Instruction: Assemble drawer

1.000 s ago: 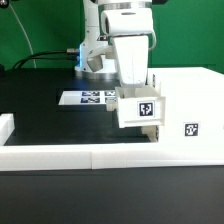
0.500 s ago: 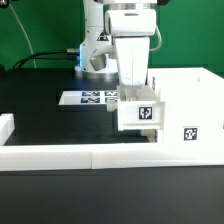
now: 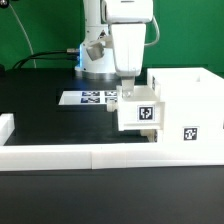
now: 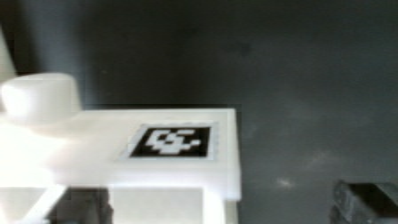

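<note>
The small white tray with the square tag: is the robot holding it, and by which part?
Nothing seems to be held. The end effector hangs just above the small tray, and in the wrist view its fingers are spread wide, not pinching it.

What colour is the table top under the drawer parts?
Black table, clearest in the exterior view.

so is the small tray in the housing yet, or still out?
Partly in. The small tray sticks out of the box housing toward the exterior view's left, tagged front still exposed, gripper above it.
</note>
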Controlling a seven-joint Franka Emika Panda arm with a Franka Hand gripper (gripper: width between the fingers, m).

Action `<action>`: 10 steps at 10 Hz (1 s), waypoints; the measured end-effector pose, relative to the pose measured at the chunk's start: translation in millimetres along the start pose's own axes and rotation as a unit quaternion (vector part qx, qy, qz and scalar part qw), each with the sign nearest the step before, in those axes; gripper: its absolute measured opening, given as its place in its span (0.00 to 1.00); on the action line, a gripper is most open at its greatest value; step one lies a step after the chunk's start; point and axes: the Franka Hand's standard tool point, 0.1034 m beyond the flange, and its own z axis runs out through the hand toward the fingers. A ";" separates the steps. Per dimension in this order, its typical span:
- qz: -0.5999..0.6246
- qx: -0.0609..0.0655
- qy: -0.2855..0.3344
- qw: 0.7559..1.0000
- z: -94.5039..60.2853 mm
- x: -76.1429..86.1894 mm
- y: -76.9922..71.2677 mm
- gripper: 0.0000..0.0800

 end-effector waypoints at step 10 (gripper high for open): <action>-0.046 0.018 0.027 0.998 -0.6 -69.9 5.7 0.81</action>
